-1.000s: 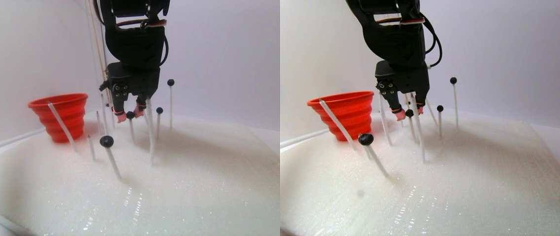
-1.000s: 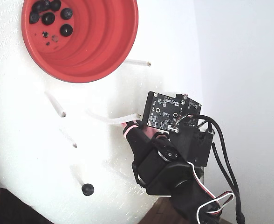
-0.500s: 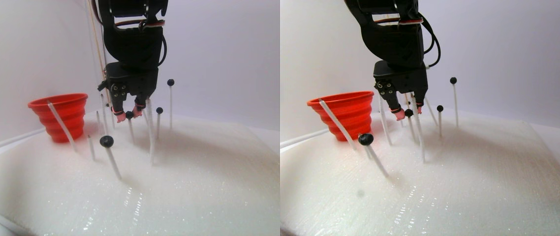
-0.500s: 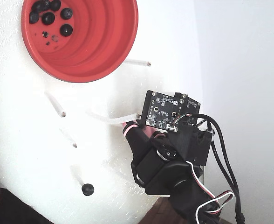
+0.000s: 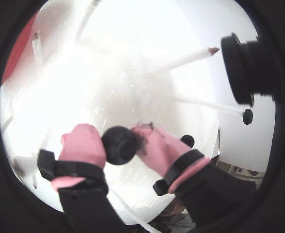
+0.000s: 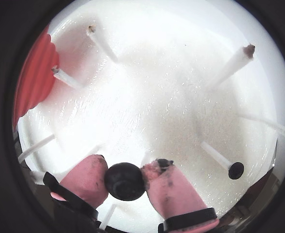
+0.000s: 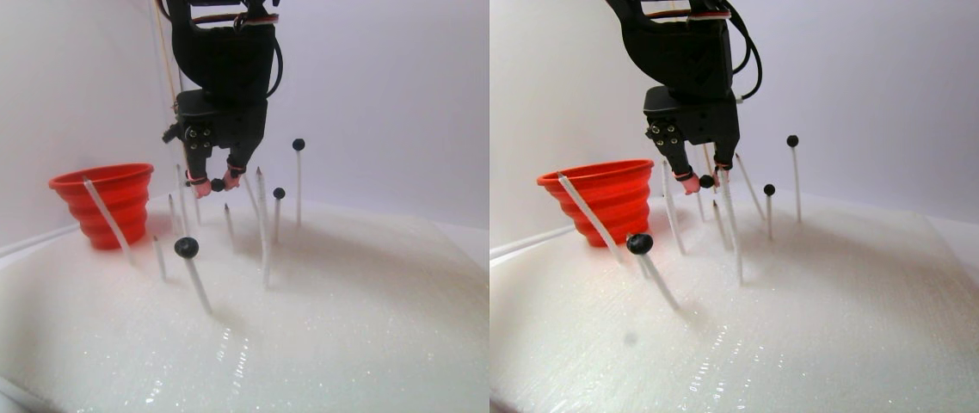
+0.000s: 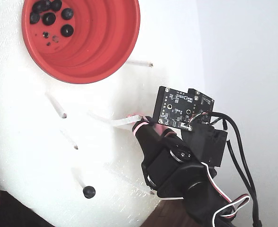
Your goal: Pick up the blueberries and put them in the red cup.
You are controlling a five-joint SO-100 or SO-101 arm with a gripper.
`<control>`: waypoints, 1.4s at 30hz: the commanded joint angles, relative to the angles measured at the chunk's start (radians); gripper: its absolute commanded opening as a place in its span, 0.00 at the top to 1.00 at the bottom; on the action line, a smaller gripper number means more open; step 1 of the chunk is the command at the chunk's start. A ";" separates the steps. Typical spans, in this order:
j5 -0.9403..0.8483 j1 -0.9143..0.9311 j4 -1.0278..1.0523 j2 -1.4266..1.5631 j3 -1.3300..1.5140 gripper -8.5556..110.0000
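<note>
In both wrist views the pink-tipped fingers (image 5: 87, 145) pinch 1 dark blueberry (image 5: 119, 144) between them, the pads pressed against its 2 sides, and the stereo pair view shows the berry held clear of the white foam counter (image 7: 352, 301) and of the white sticks (image 7: 263, 228) standing below. The red cup (image 7: 108, 204) stands to the left of the fingers in the stereo pair view, apart from them, and the fixed view shows several blueberries (image 8: 48, 19) lying on its base. Beyond the fingers to the right in a wrist view, 2 more berries (image 6: 236, 170) sit on stick tips; another stick-top berry (image 7: 187, 248) stands nearer the stereo camera.
</note>
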 commanded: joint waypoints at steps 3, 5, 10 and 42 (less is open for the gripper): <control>-0.002 -0.020 0.012 0.138 0.009 0.82; -0.002 -0.023 0.018 0.152 0.012 0.82; 0.000 -0.034 0.043 0.190 0.021 0.82; 0.040 -0.155 0.164 0.391 0.069 0.82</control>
